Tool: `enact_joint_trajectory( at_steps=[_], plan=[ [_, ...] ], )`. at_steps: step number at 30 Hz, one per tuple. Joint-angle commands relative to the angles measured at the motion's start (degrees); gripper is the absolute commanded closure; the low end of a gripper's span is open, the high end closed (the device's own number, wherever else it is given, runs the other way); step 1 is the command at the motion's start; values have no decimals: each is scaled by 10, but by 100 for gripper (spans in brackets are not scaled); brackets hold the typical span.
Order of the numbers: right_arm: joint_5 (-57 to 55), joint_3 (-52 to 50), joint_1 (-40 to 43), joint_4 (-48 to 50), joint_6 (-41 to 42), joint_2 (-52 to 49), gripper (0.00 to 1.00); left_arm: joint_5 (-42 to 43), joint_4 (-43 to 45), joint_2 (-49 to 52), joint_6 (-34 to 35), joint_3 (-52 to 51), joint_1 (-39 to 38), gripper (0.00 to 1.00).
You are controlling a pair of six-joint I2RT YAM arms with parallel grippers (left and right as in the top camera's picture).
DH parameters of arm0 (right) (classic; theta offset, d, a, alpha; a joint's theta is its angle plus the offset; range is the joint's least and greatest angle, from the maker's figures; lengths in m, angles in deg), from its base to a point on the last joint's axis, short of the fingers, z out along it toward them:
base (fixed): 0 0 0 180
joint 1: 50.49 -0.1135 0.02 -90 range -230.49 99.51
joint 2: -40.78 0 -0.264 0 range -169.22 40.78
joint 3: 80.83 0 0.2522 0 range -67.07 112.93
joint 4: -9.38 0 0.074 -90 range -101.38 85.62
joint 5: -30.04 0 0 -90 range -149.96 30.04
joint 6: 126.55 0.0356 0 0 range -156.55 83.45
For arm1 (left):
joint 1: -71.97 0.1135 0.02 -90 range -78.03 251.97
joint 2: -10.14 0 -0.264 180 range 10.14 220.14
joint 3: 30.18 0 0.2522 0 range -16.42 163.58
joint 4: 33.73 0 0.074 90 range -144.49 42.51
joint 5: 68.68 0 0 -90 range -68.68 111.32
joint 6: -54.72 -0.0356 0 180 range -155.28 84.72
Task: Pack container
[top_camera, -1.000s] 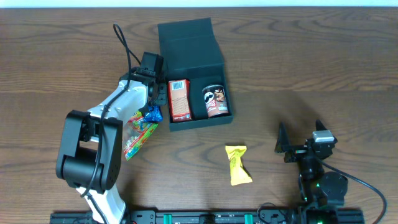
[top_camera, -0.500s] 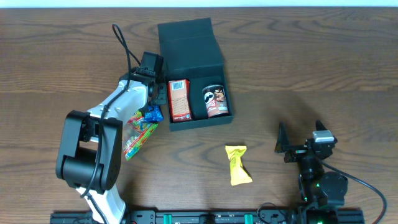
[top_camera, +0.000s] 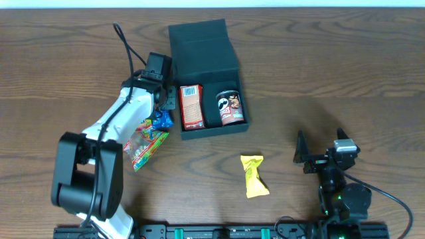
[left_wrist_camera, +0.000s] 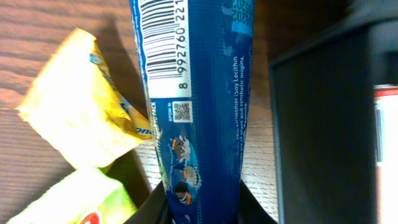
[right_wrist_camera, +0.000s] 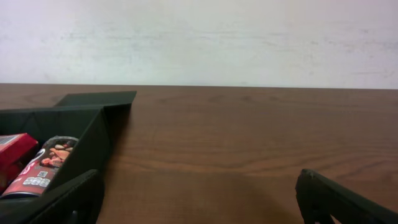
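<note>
Left gripper [left_wrist_camera: 202,210] pinched narrow on the end of the blue snack packet [left_wrist_camera: 199,93]; slim hold, so it could slip out or snag the wall of the container [left_wrist_camera: 323,124], just beside the jaws on their right; right gripper [top_camera: 321,143] gapes wide, empty, well apart from it

A blue packet [left_wrist_camera: 199,93] with a barcode runs top to bottom through the middle. Its lower end is pinched between the dark fingers [left_wrist_camera: 149,214] of the left gripper [left_wrist_camera: 202,208]. To its left a yellow packet [left_wrist_camera: 81,112] lies on the wooden table [left_wrist_camera: 37,37], with a green packet [left_wrist_camera: 68,202] below it. The dark box [left_wrist_camera: 323,124] wall stands at the right.
</note>
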Motion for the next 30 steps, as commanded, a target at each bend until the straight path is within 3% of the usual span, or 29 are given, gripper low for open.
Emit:
enact_joint_trajectory(
  at_steps=[1,16,24,30],
  plan=[
    [-2,-1,9,-3,-6,1,1,-1,-8,-30,5,0,-5,88],
    [-2,-1,9,-3,-7,1,1,1,-171,-65,91,168,-116,89],
    [-2,-1,9,-3,-7,1,1,2,-114,-51,166,179,-232,88],
    [-2,-1,9,-3,-6,1,1,29,-70,-8,214,179,-263,88]
  ],
)
